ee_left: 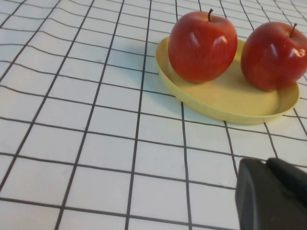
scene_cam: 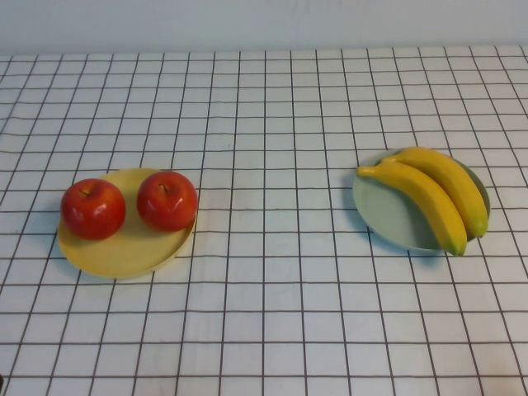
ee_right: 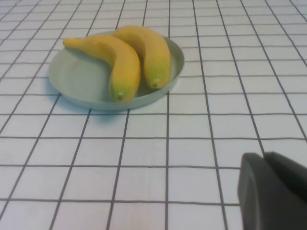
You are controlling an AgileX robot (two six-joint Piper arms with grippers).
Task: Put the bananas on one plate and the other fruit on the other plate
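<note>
1. Surface point(scene_cam: 272, 272): a white cloth with a black grid covers all but the top strip of the high view.
2. Yellow plate point(scene_cam: 115, 252): lies at about 9 o'clock in the high view, well apart from the other plate. Seen close in the left wrist view point(ee_left: 230, 103), it is round and shallow with a raised rim.
3. Apples: two glossy red fruits with short stems stand upright side by side on the yellow plate. The left apple point(scene_cam: 92, 208) and the right apple point(scene_cam: 167, 200) stand close together; whether they touch cannot be told. The right apple reaches out over the plate's rim at 3 o'clock.
4. Blue-green plate point(scene_cam: 388, 216): lies at about 3 o'clock in the high view, and also shows in the right wrist view point(ee_right: 81, 79).
5. Bananas: two yellow fruits lie on the blue-green plate, touching along their lengths. The near banana point(scene_cam: 421, 202) and the far banana point(scene_cam: 450, 181) run diagonally, their greenish ends overhanging the rim at roughly 4 o'clock.
6. Left gripper point(ee_left: 271, 196): a dark mass at the edge of the left wrist view, near the yellow plate, above the bare surface; fingers fully closed, holding nothing.
7. Right gripper point(ee_right: 273, 191): a dark mass at the edge of the right wrist view, near the blue-green plate; fingers likewise fully closed and empty.
</note>
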